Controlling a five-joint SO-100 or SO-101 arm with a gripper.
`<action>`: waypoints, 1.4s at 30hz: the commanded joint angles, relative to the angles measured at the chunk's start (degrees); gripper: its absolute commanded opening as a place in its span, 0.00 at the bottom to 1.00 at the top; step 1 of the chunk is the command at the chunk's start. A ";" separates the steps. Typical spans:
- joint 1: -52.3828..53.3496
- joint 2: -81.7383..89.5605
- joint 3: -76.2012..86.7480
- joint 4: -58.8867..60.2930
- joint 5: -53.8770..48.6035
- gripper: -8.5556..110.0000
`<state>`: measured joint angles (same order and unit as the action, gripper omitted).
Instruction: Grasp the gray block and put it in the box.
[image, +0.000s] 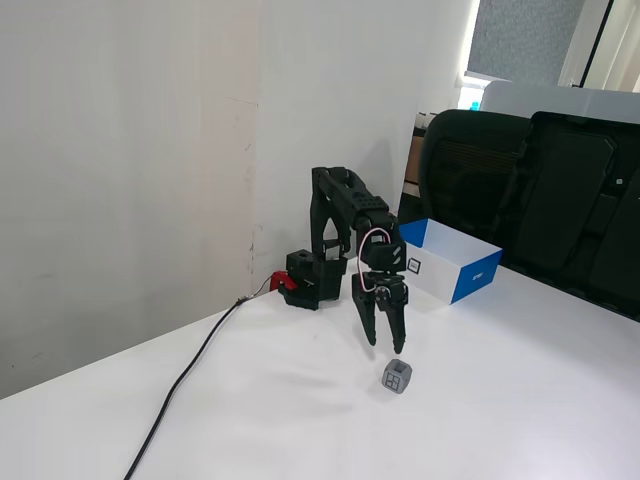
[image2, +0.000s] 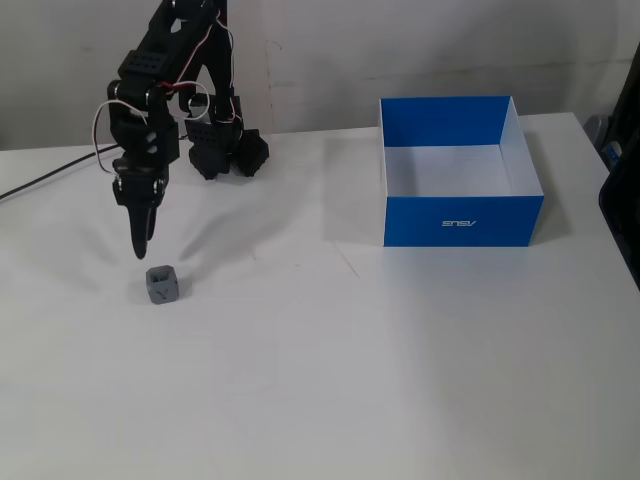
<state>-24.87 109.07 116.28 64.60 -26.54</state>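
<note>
Pincer (image: 384, 347) slightly parted, empty, just above the gray block (image: 397, 377).

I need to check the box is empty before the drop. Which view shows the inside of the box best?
The fixed view from above the table looks down into the box and shows its bare white floor. The other fixed view sees the box from the side, showing its walls and rim but not its floor.

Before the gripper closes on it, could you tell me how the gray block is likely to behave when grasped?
The gray block looks like a small rigid cube, so it should hold its shape. Resting flat on the table, it probably won't roll, though its rounded edges may let it slip or twist. It looks light, so an off-centre touch from the gripper could nudge it.
</note>
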 joint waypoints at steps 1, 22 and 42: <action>0.53 -0.53 -4.75 -1.67 0.88 0.29; 4.13 -10.37 -11.43 -1.58 4.48 0.29; 6.15 -18.72 -15.03 1.14 9.67 0.30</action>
<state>-18.81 89.65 105.82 65.57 -17.31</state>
